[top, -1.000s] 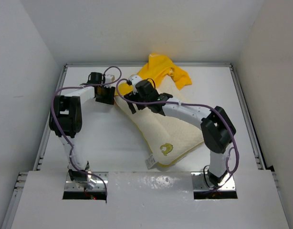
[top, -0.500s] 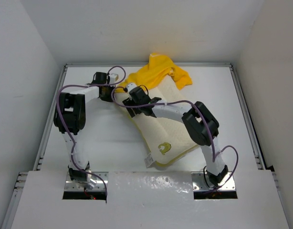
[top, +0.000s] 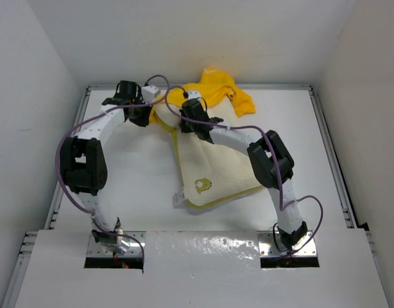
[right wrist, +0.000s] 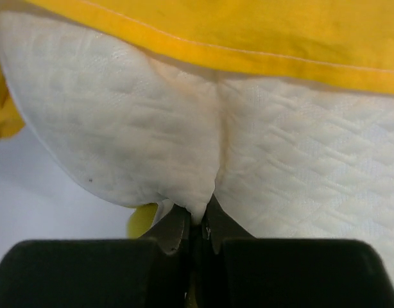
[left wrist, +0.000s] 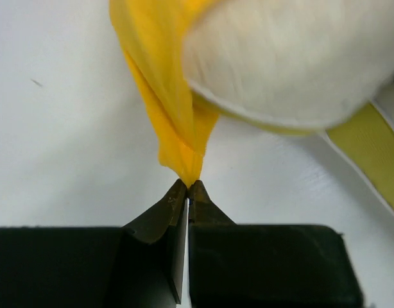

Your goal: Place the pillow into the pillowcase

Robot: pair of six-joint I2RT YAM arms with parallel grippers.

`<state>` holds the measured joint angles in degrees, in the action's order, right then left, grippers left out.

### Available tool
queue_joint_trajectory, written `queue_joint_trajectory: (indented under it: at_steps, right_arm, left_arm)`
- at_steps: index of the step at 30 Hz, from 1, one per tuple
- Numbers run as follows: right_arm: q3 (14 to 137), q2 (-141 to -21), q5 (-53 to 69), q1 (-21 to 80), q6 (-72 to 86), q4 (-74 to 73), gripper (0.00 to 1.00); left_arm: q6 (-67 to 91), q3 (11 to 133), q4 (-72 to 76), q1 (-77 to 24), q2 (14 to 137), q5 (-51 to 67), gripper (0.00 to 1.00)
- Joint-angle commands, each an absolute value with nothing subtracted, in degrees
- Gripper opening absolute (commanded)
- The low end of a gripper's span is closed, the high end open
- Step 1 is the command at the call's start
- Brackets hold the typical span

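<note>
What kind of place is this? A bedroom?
Probably a robot test booth: plain white walls around a white table, with a left arm and a right arm bolted at its edge, handling a pillow.

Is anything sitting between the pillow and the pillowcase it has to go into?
Nothing visible does. The pillow meets the pillowcase at its far end, and the yellow hem lies across it. The left gripper pinches the case's edge, the right gripper the pillow. The case is bunched, so its opening is unclear.
</note>
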<state>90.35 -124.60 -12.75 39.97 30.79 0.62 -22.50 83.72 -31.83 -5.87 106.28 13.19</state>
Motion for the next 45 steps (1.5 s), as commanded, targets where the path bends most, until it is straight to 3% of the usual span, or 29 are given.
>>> queue_joint_trajectory:
  at_steps: [1,9,12,15,17,18,19,21,22,23,24,28,31,32,35,43,45]
  right_arm:
    - [100.86,-124.88,-17.30,36.74,37.18,5.72,0.00]
    - [106.96,-127.09,-22.58,36.47,42.27,1.15,0.00]
    - [108.19,-126.91,-22.59,36.39,42.10,-1.83,0.00]
    - [104.87,-124.99,-19.97,36.39,41.13,-3.34,0.00]
    - [96.45,-123.23,-16.19,36.39,41.39,-0.98,0.00]
    - [93.28,-121.13,-13.91,36.39,41.83,3.91,0.00]
    - [87.07,-120.24,-9.45,36.47,43.58,9.09,0.00]
    - [82.55,-119.10,-4.59,36.39,44.82,13.49,0.00]
    - [81.05,-119.35,-2.74,36.47,45.69,14.32,0.00]
    - [81.12,-119.70,-0.38,36.47,47.18,14.50,0.00]
    - [81.21,-120.40,-0.26,36.47,47.72,14.24,0.00]
    - [81.74,-121.37,-0.18,36.47,48.34,13.98,0.00]
    - [82.00,-121.64,-0.26,36.47,47.73,13.62,0.00]
    - [82.09,-121.55,-0.26,36.47,47.64,13.54,0.00]
    - [82.18,-121.73,-0.26,36.47,47.64,13.88,0.00]
    - [81.30,-121.20,-0.26,36.47,47.81,13.80,0.00]
    - [80.95,-121.03,-0.26,36.47,47.90,14.15,0.00]
  left_arm:
    - [-31.28,87.62,-40.94,-7.12,100.64,13.53,0.00]
    - [-40.86,82.97,-44.38,-18.27,92.29,11.07,0.00]
    - [-38.60,84.98,-45.44,-17.76,92.02,14.94,0.00]
    - [-34.11,86.22,-42.81,-14.16,91.76,16.87,0.00]
    - [-33.31,86.05,-42.88,-13.10,92.11,15.92,0.02]
    - [-34.09,85.26,-43.59,-13.01,92.11,15.65,0.10]
    - [-35.49,84.91,-45.77,-13.01,92.37,16.08,0.31]
    - [-36.12,84.46,-47.80,-13.01,92.20,16.26,0.48]
    - [-35.86,84.72,-48.25,-13.01,92.02,15.82,0.62]
    - [-35.42,85.07,-48.25,-13.01,91.76,14.34,0.99]
    - [-33.68,86.12,-47.82,-12.92,91.67,13.46,1.00]
    - [-28.48,84.12,-38.53,-13.44,92.54,3.89,0.99]
    - [-28.65,81.30,-33.77,-14.85,95.96,-3.67,0.87]
    - [-28.74,80.95,-32.71,-15.38,97.19,-7.17,0.79]
    - [-28.21,80.68,-27.87,-15.29,101.24,-12.46,0.69]
    - [-26.81,81.83,-22.32,-15.38,105.72,-9.23,0.49]
    - [-26.72,81.74,-22.59,-15.38,107.30,-11.24,0.24]
